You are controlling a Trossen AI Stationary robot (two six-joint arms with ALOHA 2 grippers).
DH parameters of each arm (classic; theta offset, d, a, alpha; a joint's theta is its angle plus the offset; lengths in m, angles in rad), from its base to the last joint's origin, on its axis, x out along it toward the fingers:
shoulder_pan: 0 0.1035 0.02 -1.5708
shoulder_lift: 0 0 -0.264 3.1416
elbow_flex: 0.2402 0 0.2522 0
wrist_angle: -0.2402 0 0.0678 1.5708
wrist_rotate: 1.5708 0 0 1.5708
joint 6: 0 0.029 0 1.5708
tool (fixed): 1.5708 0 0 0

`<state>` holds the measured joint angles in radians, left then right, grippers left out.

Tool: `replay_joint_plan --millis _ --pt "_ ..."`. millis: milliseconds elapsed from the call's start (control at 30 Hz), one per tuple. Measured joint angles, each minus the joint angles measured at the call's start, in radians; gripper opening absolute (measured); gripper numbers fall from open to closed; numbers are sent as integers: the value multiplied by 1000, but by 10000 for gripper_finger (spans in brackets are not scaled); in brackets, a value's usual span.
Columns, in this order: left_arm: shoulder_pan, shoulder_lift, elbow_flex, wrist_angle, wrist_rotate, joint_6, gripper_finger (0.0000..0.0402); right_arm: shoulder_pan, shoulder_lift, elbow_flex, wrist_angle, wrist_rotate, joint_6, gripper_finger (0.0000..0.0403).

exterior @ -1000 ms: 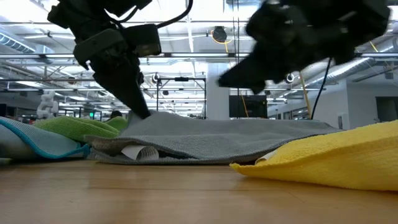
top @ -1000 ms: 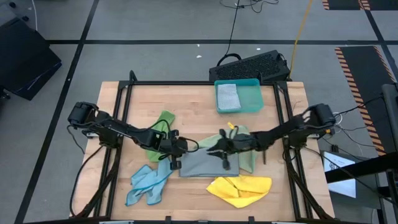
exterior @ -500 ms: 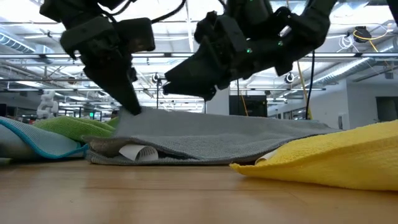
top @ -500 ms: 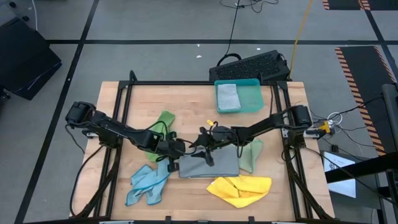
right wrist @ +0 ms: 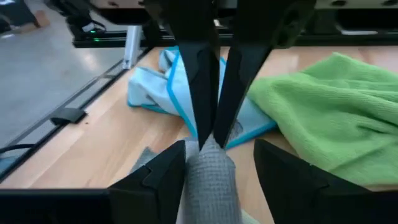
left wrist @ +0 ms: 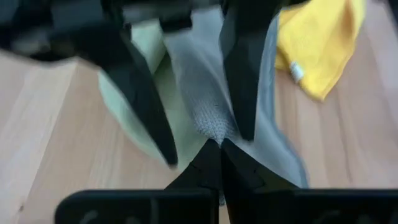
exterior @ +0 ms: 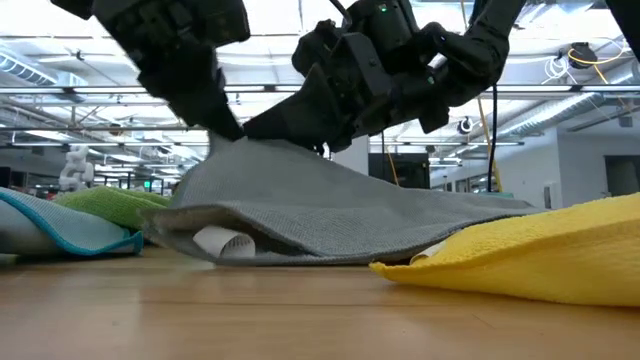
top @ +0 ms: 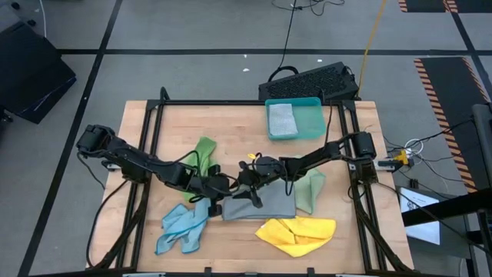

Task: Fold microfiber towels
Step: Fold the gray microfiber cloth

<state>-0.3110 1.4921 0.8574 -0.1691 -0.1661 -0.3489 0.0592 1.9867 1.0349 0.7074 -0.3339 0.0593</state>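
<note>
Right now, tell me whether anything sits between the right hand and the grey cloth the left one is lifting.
Nothing visible does. The left hand is shut on the raised edge of the grey microfibre towel, and the right hand stands open right at that same edge, facing it. The bright green towel and light blue towel lie beyond.

The left arm reaches from nine o'clock toward the table's middle, its left gripper (top: 218, 185) pinched shut, fingertips meeting. The right arm stretches in from three o'clock, and the right gripper (top: 244, 182) stands just beside the left, fingers (right wrist: 163, 177) spread apart and angled downward.
</note>
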Motion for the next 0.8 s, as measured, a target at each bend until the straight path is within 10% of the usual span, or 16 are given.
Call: replay_joint_plan --millis 467,800 --pt "-26 0 0 19 5 6 12 16 0 0 -27 -13 -19 65" --pt "-85 0 0 -49 -89 -290 153 -1 -12 0 -63 -13 -101 9"
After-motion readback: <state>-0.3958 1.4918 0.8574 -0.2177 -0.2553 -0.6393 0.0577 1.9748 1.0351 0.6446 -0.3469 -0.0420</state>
